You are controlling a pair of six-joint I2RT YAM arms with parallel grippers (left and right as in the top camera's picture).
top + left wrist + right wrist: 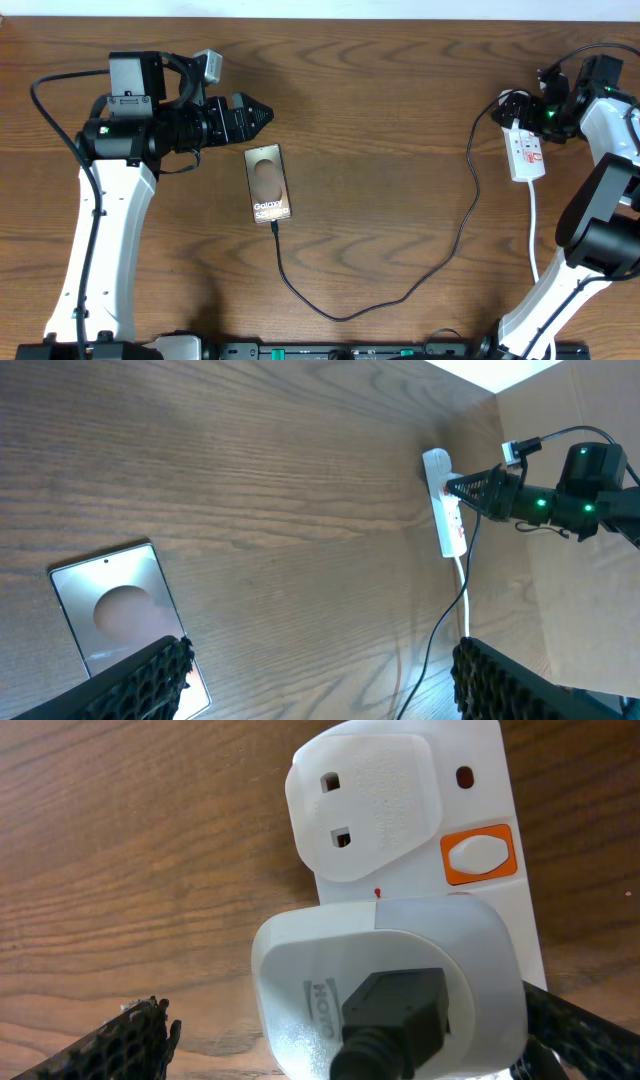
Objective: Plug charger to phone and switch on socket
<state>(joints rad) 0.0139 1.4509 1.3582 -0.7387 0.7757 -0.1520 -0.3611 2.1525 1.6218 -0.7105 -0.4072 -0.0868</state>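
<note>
As they lie now — one phone (pixel 268 182), one charger (pixel 395 1005), one socket (pixel 525 152).

The dark phone (pixel 268 183) lies flat, face up, left of centre on the bench (pixel 400 120), while the charger (pixel 340 318) — a thin black cable — loops from its near short edge rightward and up to the short white, red-marked socket (pixel 525 150) at far right.
</note>
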